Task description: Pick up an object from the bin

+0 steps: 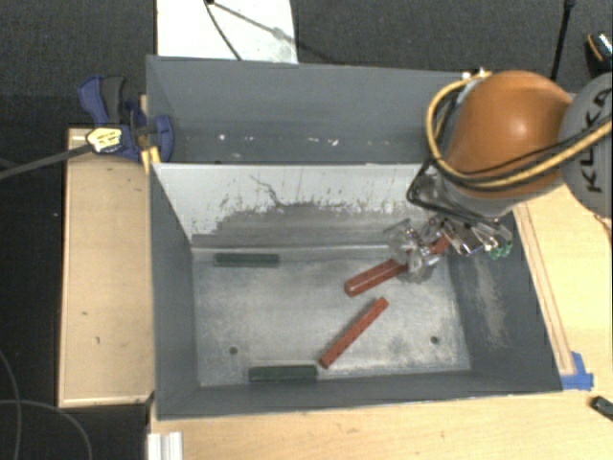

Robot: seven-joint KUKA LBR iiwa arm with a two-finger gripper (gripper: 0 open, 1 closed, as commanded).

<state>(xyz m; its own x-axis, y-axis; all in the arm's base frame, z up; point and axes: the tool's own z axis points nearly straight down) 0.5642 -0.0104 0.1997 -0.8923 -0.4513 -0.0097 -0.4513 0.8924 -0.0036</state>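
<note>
Camera view, hand (419, 256) at upper red bar (374, 278), lower red bar (353, 333) nearby

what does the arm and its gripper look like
The arm has a rounded orange-brown cover at its wrist, looped by yellow and black cables. Its grey link carries black lettering, cut off at the edge. The gripper is small, silver metal, with a green part beside it.

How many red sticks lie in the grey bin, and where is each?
2. One red stick lies at the bin's back right, its right end by the gripper. The other red stick lies slanted just in front of it, nearer the middle. The arm may hide more.
</note>
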